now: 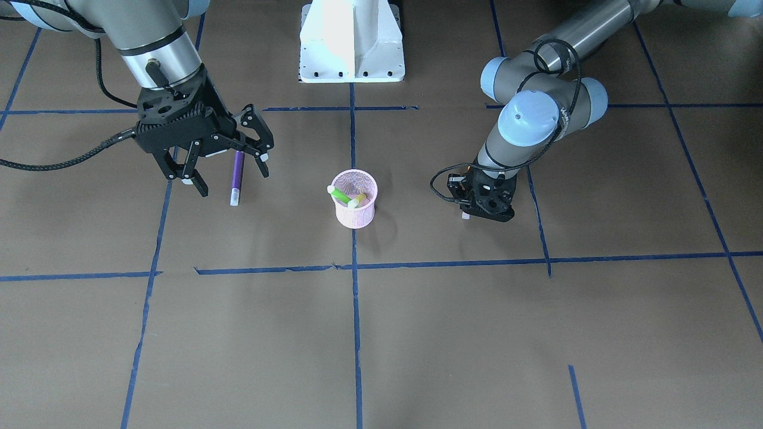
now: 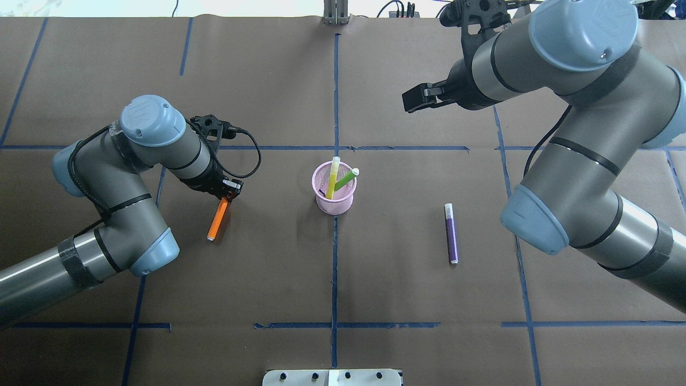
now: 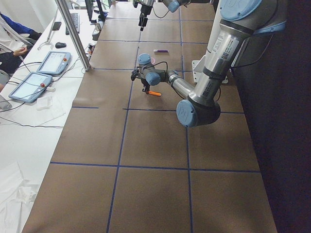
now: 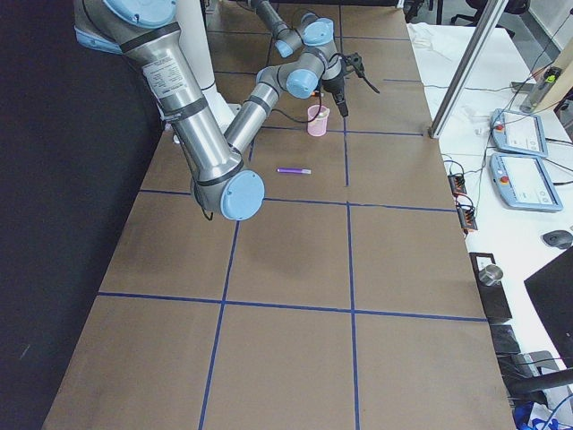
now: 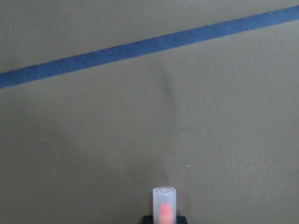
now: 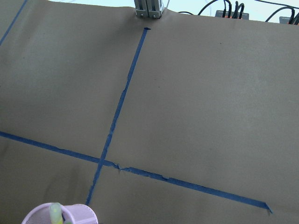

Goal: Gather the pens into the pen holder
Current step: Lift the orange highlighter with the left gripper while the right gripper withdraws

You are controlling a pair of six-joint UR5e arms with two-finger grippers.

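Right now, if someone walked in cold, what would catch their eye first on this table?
The pink pen holder stands in the middle of the scene, with two greenish pens leaning out of it. To its left in the overhead view, the left gripper has its jaws apparently closed on the orange pen. The purple pen lies alone to the right, and the right gripper hangs high above with jaws open.
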